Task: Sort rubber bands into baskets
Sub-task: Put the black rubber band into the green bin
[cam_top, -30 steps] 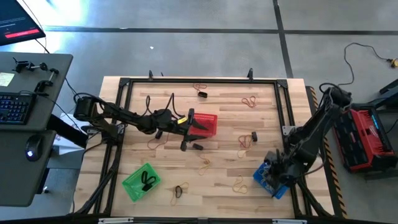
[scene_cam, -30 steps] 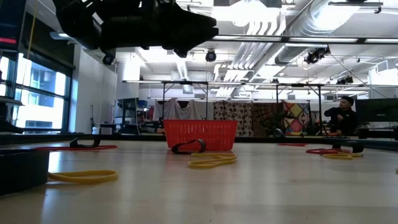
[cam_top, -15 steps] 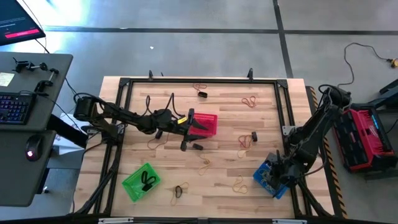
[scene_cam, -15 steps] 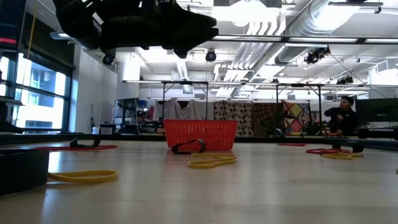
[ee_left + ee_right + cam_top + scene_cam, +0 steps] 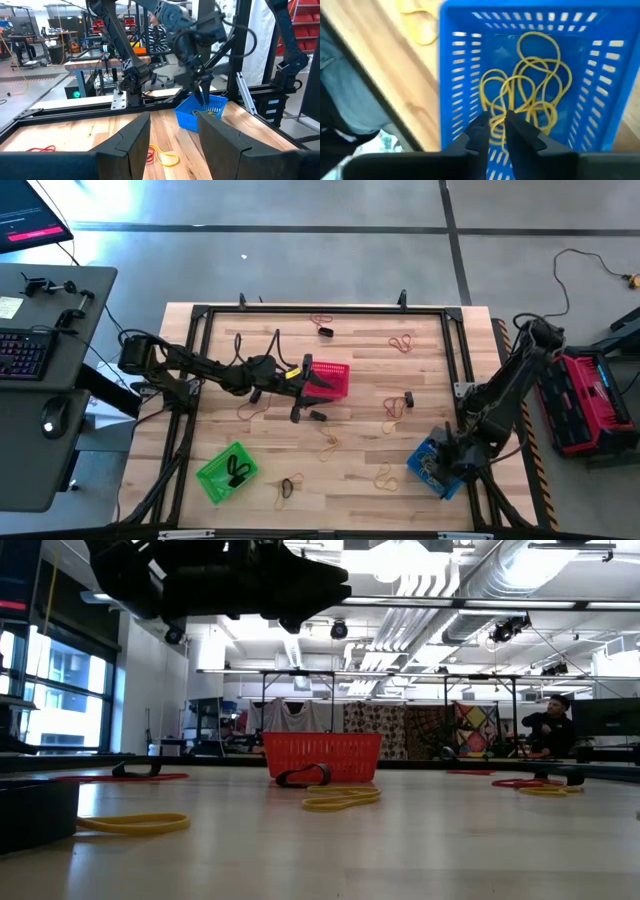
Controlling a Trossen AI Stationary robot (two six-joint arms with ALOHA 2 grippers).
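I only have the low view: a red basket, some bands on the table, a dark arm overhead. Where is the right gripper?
Observer: The right gripper hangs over the blue basket at the table's near right corner.
Operator: Anything in that basket?
Observer: Yes, a tangle of yellow rubber bands lies on its floor, seen from the right wrist view.
Operator: Is the gripper holding one?
Observer: Its fingers stand slightly apart just above the tangle; I cannot tell whether a band is between them.
Operator: And the arm above me?
Observer: That is the left arm; the left gripper sits open beside the red basket.
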